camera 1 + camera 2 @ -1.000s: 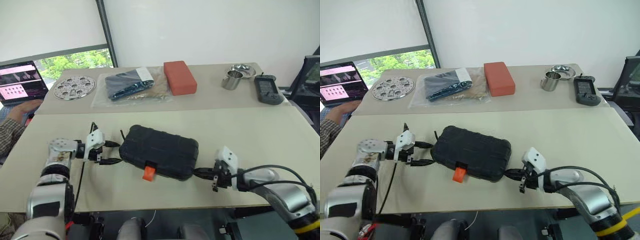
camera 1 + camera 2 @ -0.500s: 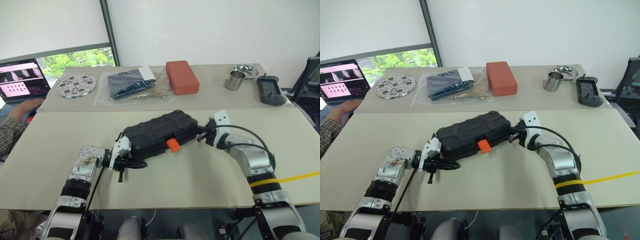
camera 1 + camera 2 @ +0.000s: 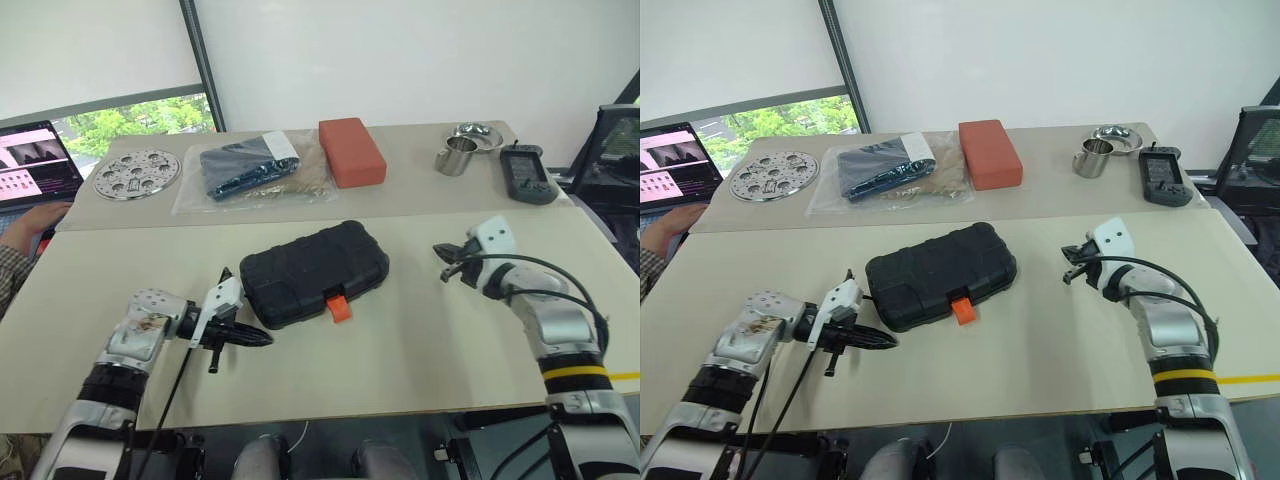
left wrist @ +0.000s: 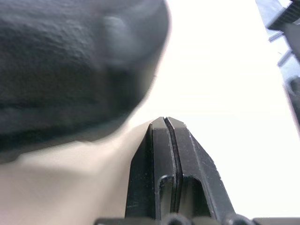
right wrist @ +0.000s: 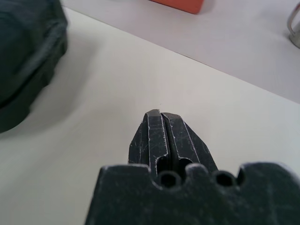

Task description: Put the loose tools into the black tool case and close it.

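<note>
With the black tool case [image 3: 313, 273] lying shut on the near table [image 3: 420, 350], orange latch [image 3: 339, 306] facing us, we see no loose tools outside it. Left gripper [image 3: 262, 339] sits pinched empty just beside its near-left corner; right gripper [image 3: 441, 248] pinched empty, well apart. We judge the task not yet complete.
</note>
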`<state>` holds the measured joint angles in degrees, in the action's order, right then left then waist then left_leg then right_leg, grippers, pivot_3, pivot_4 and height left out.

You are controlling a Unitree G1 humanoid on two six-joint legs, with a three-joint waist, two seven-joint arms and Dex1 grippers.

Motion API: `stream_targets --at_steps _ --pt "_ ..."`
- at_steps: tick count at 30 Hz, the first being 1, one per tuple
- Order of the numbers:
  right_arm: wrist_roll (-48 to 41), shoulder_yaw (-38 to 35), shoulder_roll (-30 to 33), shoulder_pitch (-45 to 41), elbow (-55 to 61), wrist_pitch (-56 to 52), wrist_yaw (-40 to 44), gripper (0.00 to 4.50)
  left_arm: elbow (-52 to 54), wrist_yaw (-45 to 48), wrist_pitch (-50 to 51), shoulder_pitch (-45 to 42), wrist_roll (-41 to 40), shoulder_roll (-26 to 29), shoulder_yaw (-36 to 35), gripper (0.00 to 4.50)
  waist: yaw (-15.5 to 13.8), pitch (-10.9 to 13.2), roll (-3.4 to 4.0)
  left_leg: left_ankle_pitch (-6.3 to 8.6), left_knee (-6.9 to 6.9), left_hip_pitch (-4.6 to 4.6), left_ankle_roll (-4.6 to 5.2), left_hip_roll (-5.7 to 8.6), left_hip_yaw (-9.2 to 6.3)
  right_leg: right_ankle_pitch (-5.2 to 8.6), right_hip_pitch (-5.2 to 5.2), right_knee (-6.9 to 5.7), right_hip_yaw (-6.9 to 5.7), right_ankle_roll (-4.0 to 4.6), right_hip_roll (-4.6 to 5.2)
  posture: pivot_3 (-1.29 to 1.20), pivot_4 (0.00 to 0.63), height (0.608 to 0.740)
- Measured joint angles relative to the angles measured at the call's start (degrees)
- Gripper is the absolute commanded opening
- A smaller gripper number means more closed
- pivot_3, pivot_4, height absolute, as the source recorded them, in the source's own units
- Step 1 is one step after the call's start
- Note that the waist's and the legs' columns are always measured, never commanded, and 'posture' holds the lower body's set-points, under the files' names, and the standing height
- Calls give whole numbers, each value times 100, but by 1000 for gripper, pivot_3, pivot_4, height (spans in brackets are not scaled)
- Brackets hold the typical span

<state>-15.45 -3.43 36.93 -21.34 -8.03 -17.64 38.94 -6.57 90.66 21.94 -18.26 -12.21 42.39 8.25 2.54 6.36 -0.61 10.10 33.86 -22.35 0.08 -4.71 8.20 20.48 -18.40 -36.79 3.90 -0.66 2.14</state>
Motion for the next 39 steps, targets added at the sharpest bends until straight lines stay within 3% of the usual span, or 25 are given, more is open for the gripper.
stream_targets --at_steps 4,6,11,15,21,24,32,38,39 --pt "-664 -157 167 606 1248 -628 445 0 802 133 216 417 -878 1060 316 25 -18 23 -2 4 -3 -2 5 -4 -4 0 1 3 0 0 11 0 150 740" --pt "-990 -175 310 840 1945 -1110 589 0 967 117 256 286 -1262 1048 195 25 -101 30 6 7 1 1 11 3 -6 -1 7 2 -5 -2 28 0 150 740" --pt "-1229 159 314 1163 3178 -2051 306 1363 811 -742 705 -1161 -1901 -92 -293 0 -262 35 -24 -3 13 -25 24 11 -14 -9 1 6 -21 -11 25 0 150 740" --pt "-1255 582 -142 1338 4011 -2971 -529 2744 92 -1970 315 -2213 -1440 -1074 -424 0 -245 23 -6 -5 13 -58 24 30 -18 -9 -34 7 2 -14 21 0 150 740" --pt "-1358 655 -800 1339 4587 -4301 -1573 2744 -1370 -2659 -649 -2415 -207 -1615 266 0 -182 23 -6 -45 6 -84 -40 27 -19 -8 -78 3 7 -13 -4 0 150 740" --pt "-1419 707 -1352 1302 4661 -4860 -2075 2744 -1569 -2601 -947 -2392 109 -1687 492 0 -184 24 -8 -46 6 -92 -42 20 -19 -9 -85 3 6 -13 -9 0 150 740" --pt "-1501 852 -2122 1007 4808 -5610 -2718 2744 -1567 -2585 -943 -2411 278 -1871 529 0 -183 18 -5 -39 6 -88 -29 20 -22 -9 -83 -7 2 -12 -7 0 150 740" --pt "-1342 1077 -2144 892 4794 -5744 -2935 2744 -1528 -2572 -921 -2397 310 -1968 548 0 -182 17 -4 -28 7 -88 -11 21 -22 -9 -83 -8 1 -12 -8 0 150 740" --pt "-1299 1110 -2138 892 4789 -5745 -2948 2515 -1528 -2572 -921 -2397 312 -1971 548 0 -180 17 -4 -28 7 -88 -11 21 -22 -9 -84 -8 1 -12 -9 0 150 740"
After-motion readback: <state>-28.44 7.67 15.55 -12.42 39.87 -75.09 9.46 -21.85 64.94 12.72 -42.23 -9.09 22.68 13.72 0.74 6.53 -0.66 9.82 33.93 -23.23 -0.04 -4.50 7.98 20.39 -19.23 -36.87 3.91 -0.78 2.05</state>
